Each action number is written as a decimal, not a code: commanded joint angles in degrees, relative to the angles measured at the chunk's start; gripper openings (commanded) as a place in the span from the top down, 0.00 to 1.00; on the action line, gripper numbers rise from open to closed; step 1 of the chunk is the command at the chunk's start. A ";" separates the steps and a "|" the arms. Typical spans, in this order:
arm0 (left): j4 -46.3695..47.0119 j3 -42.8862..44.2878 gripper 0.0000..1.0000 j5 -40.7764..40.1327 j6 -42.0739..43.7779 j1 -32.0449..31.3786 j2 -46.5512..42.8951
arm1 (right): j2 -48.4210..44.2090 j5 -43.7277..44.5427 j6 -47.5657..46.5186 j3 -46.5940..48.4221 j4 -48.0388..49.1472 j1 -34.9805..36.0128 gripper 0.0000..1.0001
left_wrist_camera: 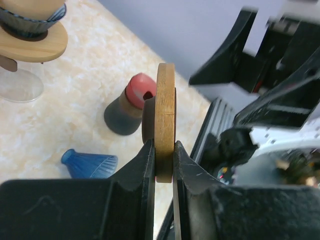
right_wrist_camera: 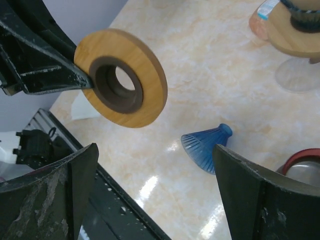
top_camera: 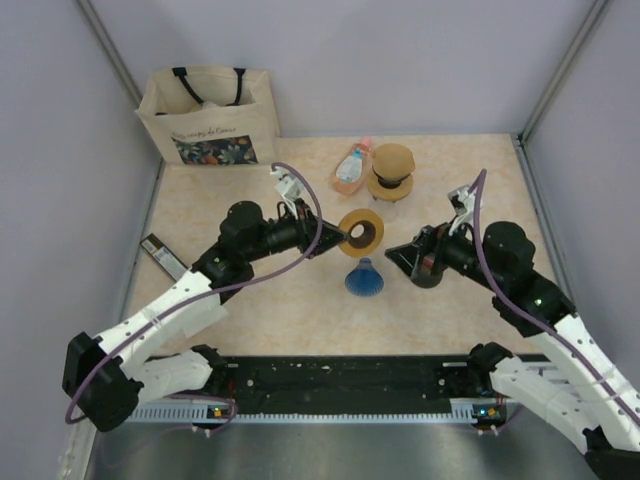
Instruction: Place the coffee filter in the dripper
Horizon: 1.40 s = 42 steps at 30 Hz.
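Near wooden ring (right_wrist_camera: 150,75), blue cone (right_wrist_camera: 205,147)

Left hand (left_wrist_camera: 164,151) pinches upright wooden ring (left_wrist_camera: 165,110) by rim; blue ribbed cone (left_wrist_camera: 90,164) lies on tabletop (left_wrist_camera: 90,75).

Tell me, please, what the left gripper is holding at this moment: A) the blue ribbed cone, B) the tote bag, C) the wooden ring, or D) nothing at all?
C: the left gripper pinches the rim of the wooden ring edge-on between its fingers, while the blue ribbed cone lies on its side on the table.
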 commanded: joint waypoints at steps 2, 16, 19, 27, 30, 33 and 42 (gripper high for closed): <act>19.44 -4.22 1.00 1.67 -25.08 5.26 -0.67 | 2.87 -5.32 14.18 -3.15 13.93 -0.98 0.06; 54.88 -9.77 1.00 13.64 -50.87 11.08 9.88 | 17.29 -14.03 38.46 -5.79 36.17 -4.32 0.30; 51.99 -9.77 1.00 12.76 -48.94 10.99 9.35 | 16.77 -13.42 38.73 -6.05 38.80 -4.32 0.43; 41.28 -7.93 1.00 10.03 -42.79 10.99 7.25 | 18.43 -16.22 44.96 -8.33 49.26 -4.32 0.98; 35.30 -6.61 0.93 9.42 -39.81 10.99 6.54 | 18.17 -15.79 44.01 -7.20 47.35 -4.32 1.00; 27.67 -5.29 0.01 7.41 -34.63 11.08 4.79 | 16.33 -12.63 41.55 -6.49 42.09 -4.58 1.00; -13.21 -0.63 0.01 -25.79 -13.09 11.08 -7.16 | 7.72 -21.04 41.80 -11.58 25.64 -23.72 1.00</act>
